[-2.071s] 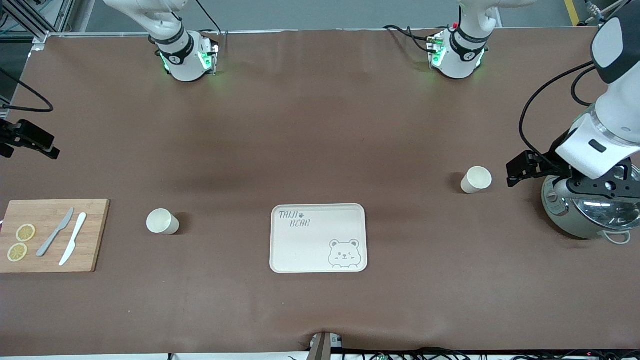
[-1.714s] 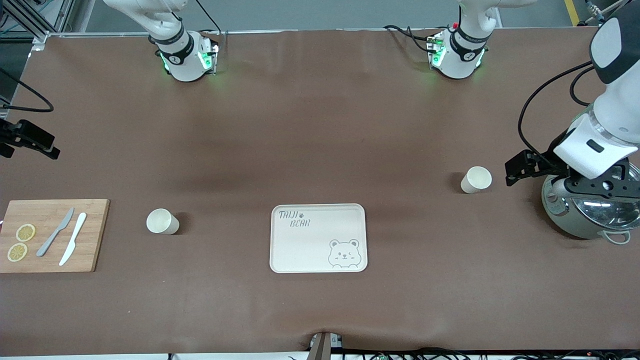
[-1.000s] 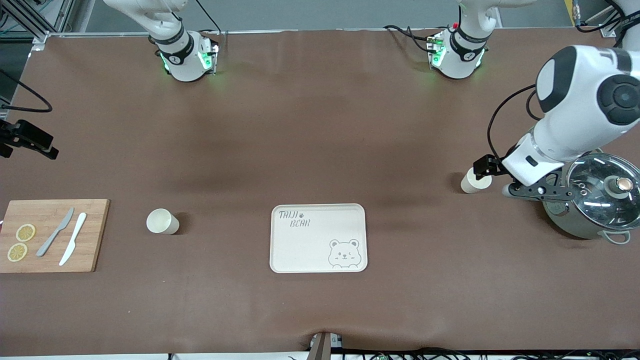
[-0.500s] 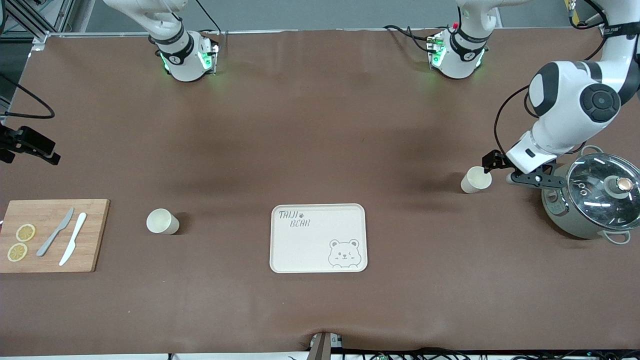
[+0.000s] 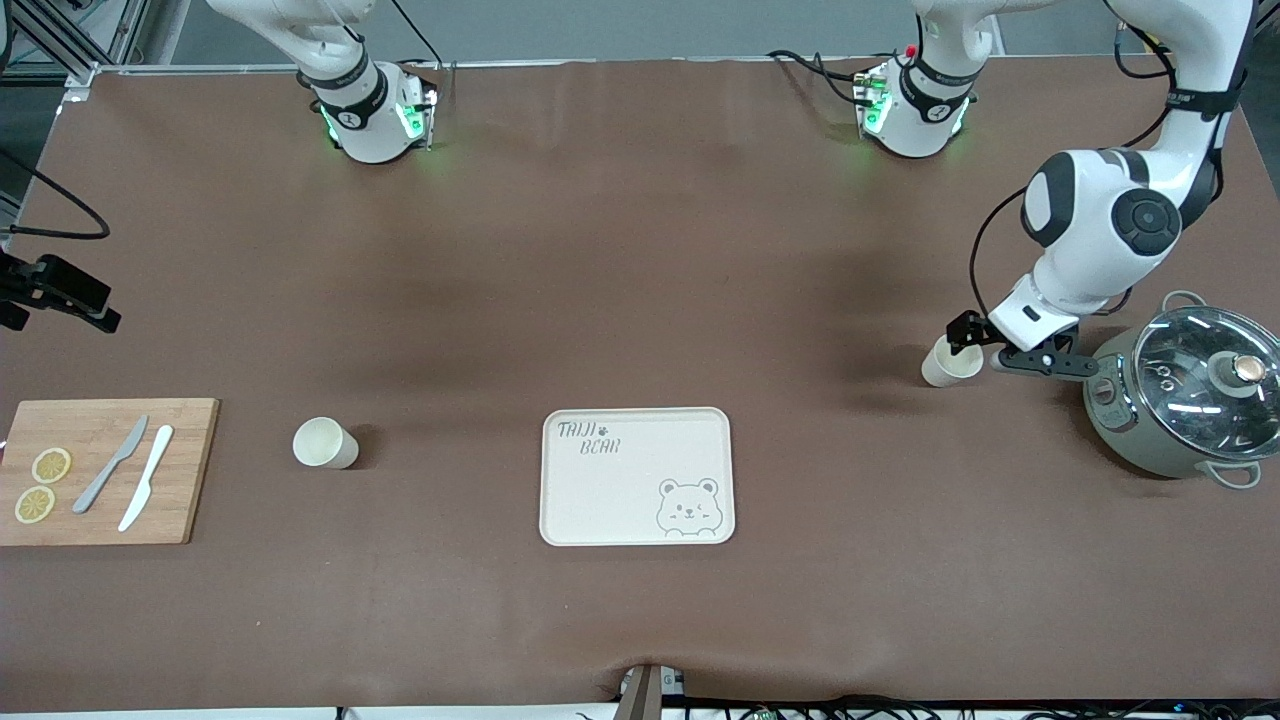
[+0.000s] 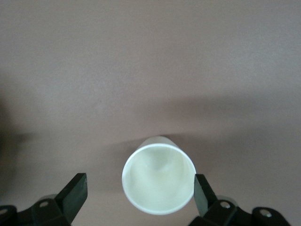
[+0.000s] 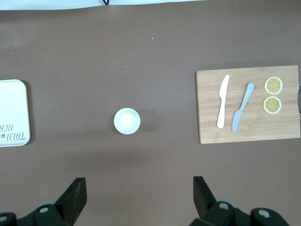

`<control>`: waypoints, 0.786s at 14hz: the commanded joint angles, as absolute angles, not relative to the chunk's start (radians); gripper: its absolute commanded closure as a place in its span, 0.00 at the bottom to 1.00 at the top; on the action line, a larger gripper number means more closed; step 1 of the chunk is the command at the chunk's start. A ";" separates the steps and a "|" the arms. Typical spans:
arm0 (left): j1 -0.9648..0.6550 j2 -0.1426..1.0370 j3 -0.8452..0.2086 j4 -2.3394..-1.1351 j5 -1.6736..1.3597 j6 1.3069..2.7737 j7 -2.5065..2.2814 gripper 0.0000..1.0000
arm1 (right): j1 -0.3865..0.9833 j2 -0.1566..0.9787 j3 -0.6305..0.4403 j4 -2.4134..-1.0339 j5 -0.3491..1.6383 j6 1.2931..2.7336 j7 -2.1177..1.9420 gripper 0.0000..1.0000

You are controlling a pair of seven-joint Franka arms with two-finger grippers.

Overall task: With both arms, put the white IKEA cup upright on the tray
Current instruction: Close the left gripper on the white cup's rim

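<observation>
since the earlier frame the left gripper (image 5: 962, 335) has come down at the white cup (image 5: 950, 362), beside the pot (image 5: 1180, 400); the tray (image 5: 637, 476) stays bare. left wrist view: fingers (image 6: 75, 190) apart around the cup (image 6: 159, 181). right wrist view: right gripper (image 7: 138, 197) open, waiting above a second cup (image 7: 127, 121).

Even, diffuse overhead light, soft dark shadows cast on the brown table (image 5: 640, 250), green glow seen at both arm bases, bright glare on the pot lid (image 5: 1208, 378), left wrist view dim and soft, its gripper (image 6: 141, 197) fingertips blurred, right wrist view sharp.
</observation>
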State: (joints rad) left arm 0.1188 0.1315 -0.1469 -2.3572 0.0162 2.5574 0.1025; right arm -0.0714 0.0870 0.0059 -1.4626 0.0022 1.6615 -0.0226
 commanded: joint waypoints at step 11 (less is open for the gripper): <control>0.137 0.238 -0.152 -2.361 0.023 2.704 0.130 0.00 | -0.089 0.254 0.012 -1.420 0.009 1.738 -0.127 0.00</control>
State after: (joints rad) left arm 0.1246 0.2265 -0.1478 -2.3563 0.0162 2.6862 0.1070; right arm -0.0730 0.2134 0.0058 -1.4497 0.0035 1.7400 -0.0814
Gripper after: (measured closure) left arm 0.000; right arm 0.000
